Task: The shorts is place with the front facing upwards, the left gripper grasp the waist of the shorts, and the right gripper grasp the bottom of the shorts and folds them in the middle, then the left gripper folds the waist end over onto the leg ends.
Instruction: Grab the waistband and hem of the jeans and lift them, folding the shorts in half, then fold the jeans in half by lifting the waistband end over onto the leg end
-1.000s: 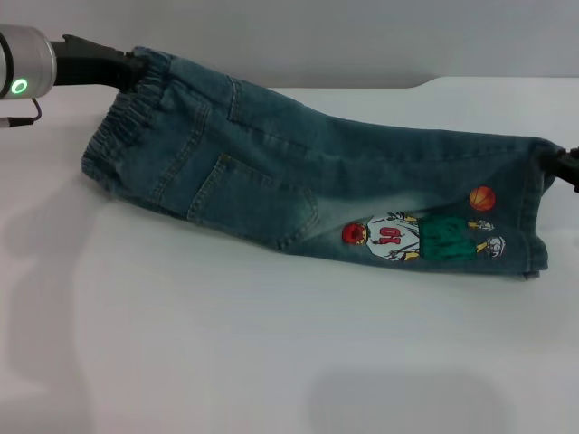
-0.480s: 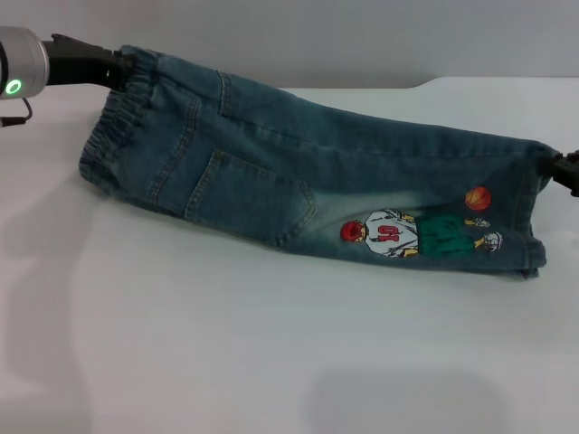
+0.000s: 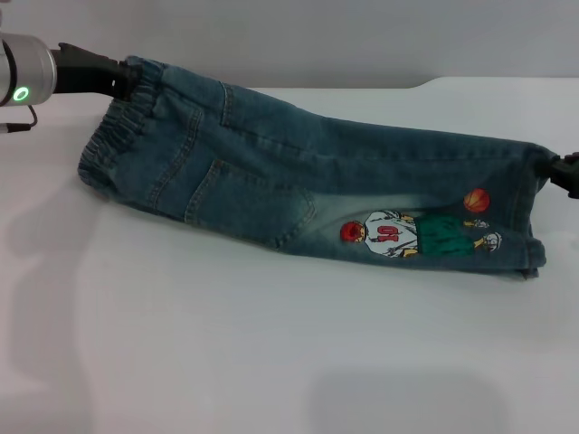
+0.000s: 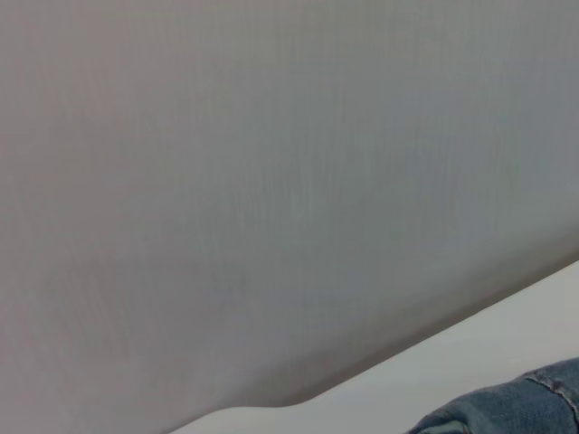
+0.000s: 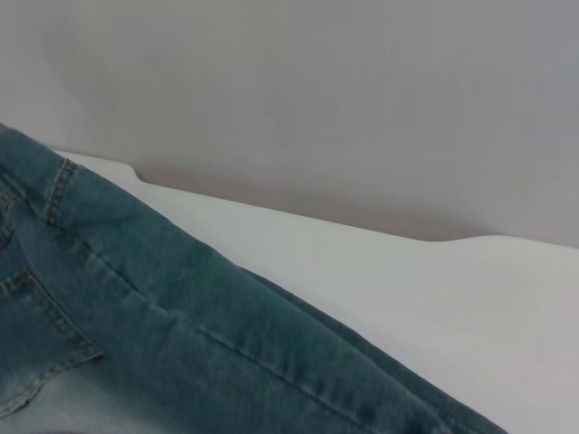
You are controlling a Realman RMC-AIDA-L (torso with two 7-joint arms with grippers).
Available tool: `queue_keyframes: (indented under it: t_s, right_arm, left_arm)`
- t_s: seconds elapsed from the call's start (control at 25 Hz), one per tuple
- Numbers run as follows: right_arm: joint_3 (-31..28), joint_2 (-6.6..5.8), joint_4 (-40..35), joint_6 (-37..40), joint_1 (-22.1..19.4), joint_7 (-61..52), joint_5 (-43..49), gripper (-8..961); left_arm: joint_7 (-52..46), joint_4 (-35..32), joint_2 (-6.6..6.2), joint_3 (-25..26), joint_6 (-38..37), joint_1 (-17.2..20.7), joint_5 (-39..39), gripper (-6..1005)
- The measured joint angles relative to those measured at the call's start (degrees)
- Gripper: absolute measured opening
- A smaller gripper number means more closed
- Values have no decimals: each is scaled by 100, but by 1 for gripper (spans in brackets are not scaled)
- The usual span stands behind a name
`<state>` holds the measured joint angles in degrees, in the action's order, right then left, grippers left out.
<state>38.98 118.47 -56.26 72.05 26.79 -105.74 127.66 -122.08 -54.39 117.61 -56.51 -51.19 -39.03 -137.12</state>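
The blue-green denim shorts [image 3: 298, 181] lie doubled lengthwise, stretched across the white table [image 3: 226, 353], with the cartoon player print [image 3: 412, 237] facing up near the leg ends [image 3: 529, 217]. My left gripper [image 3: 122, 80] is at the far left and shut on the far corner of the ruffled waist [image 3: 113, 136]. At the right edge my right gripper [image 3: 554, 168] is shut on the far corner of the bottom hem. The far edge of the cloth looks raised between the two grippers. A denim corner [image 4: 516, 411] shows in the left wrist view. The right wrist view shows the denim leg [image 5: 181, 334].
A grey wall [image 3: 317, 41] runs behind the table. The table's far edge [image 3: 425, 84] has a step at the back right. Bare white tabletop [image 3: 271, 362] spreads in front of the shorts.
The waist end and my left gripper have barely moved, and the shorts lie almost where they were. The right gripper has stayed almost in place.
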Motion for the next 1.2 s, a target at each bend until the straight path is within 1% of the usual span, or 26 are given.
queue_keyframes:
  t_s: [0.24, 0.36, 0.44, 0.6, 0.8, 0.84, 0.88, 0.96, 1.0, 1.08, 1.2]
  right_arm:
    - [40, 5, 14, -160, 8, -69, 54, 37]
    - [45, 7, 38, -190, 4, -78, 56, 48]
    - [47, 8, 46, -200, 0, -79, 57, 119]
    - [30, 15, 47, -273, -26, -78, 32, 260]
    - [-4, 28, 41, -414, -87, -38, -146, 487]
    - [-5, 27, 41, -432, -109, -18, -219, 487]
    - [-3, 27, 41, -441, -130, 2, -295, 487]
    - [12, 22, 49, -446, -170, 32, -428, 487]
    - [25, 20, 50, -447, -181, 37, -458, 487]
    - [46, 17, 57, -447, -191, 55, -495, 487]
    - [48, 25, 74, -448, -190, 103, -516, 487]
  left_arm:
    - [-40, -32, 15, 0, 47, 23, 7, 73]
    - [-75, -40, 18, 0, 79, 38, 10, 215]
    - [-136, -53, 19, 0, 123, 50, 9, 309]
    - [-138, -27, 20, -3, 150, 56, 5, 398]
    - [-190, -53, -25, 35, 66, 70, -164, 510]
    - [-256, -69, -53, 46, -17, 71, -291, 553]
    - [-256, -69, -53, 46, -17, 71, -291, 596]
    - [-402, -90, -201, 55, -390, 60, -586, 681]
    - [-416, -88, -238, 60, -505, 53, -643, 724]
    - [-431, -82, -351, 84, -786, 41, -753, 768]
    - [-399, -86, -470, 104, -1064, 47, -832, 833]
